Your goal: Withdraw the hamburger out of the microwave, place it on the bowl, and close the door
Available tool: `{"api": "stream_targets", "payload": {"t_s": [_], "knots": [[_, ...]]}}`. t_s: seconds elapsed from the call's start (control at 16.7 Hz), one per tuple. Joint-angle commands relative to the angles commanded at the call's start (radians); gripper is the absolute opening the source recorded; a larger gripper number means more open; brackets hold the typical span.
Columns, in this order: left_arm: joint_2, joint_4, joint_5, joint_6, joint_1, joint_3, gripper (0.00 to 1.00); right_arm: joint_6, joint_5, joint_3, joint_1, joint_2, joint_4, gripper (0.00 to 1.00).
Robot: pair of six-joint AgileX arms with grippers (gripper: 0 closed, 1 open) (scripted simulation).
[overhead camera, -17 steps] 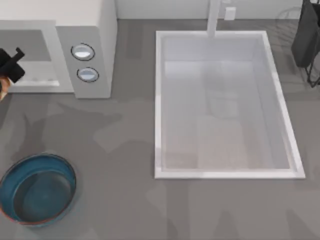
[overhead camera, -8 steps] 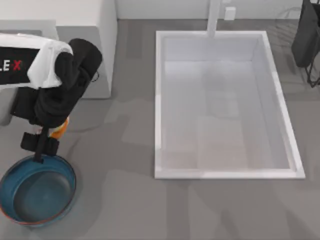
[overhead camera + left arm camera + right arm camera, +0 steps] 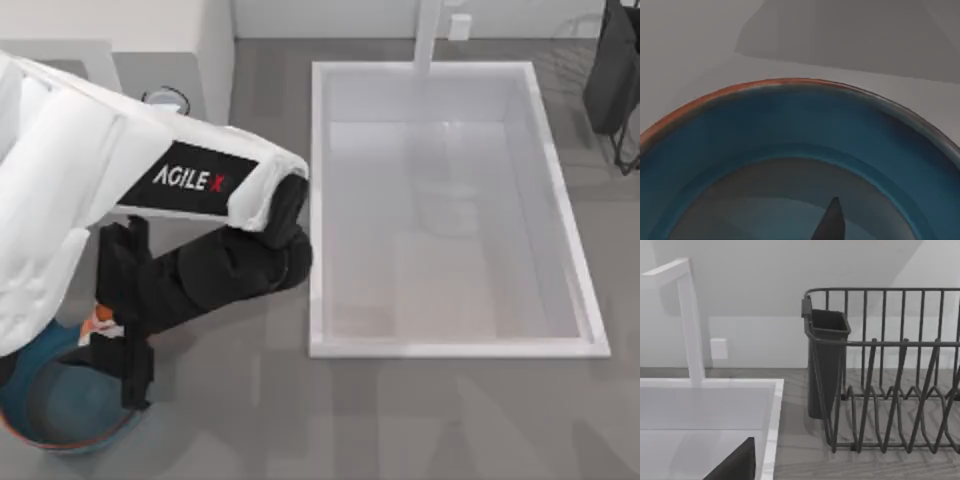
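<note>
Half a second back the left arm reached out from the microwave front with its gripper at the bowl's far rim; now the whole arm has swung lower and across, and its white forearm (image 3: 130, 170) lies over the lower part of the microwave (image 3: 190, 45) front, leaving the top, the upper part of the front and most of one knob (image 3: 165, 97) showing. The left gripper (image 3: 125, 355) now hangs over the bowl (image 3: 55, 420) at about the eight o'clock corner of the table, dark fingers pointing down into it. A small orange and cream bit of the hamburger (image 3: 100, 322) peeks out beside the black wrist at the bowl's upper edge; whether the fingers are clamped on it or have let go I cannot tell, as the arm covers the grip. From the left wrist camera the blue bowl interior and its reddish rim (image 3: 775, 84) sit close below, with one dark fingertip (image 3: 830, 222) poking in over the bowl's floor. The microwave door is hidden under the arm, so I cannot say how it stands. Over at the right, the sink (image 3: 318, 200) is as before, and the right arm stays out of the top view, its wrist camera facing the dish rack (image 3: 890, 370) and sink.
</note>
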State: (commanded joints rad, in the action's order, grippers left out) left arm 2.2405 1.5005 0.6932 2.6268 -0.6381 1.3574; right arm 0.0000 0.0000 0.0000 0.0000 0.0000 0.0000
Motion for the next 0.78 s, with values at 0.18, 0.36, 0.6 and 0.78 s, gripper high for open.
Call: {"api": "stream_targets", "payload": {"t_s": [0.18, 0.36, 0.6, 0.78], "knots": [[0.073, 0.14, 0.04, 0.146, -0.058, 0.006, 0.0, 0.0, 0.0, 0.0, 0.0, 0.0, 0.0, 1.0], [0.1, 0.186, 0.054, 0.193, -0.078, 0.005, 0.0, 0.0, 0.0, 0.0, 0.0, 0.0, 0.0, 1.0], [0.095, 0.183, 0.055, 0.19, -0.073, 0.01, 0.0, 0.0, 0.0, 0.0, 0.0, 0.0, 0.0, 1.0], [0.094, 0.151, 0.068, 0.178, -0.058, -0.017, 0.0, 0.0, 0.0, 0.0, 0.0, 0.0, 0.0, 1.0]]}}
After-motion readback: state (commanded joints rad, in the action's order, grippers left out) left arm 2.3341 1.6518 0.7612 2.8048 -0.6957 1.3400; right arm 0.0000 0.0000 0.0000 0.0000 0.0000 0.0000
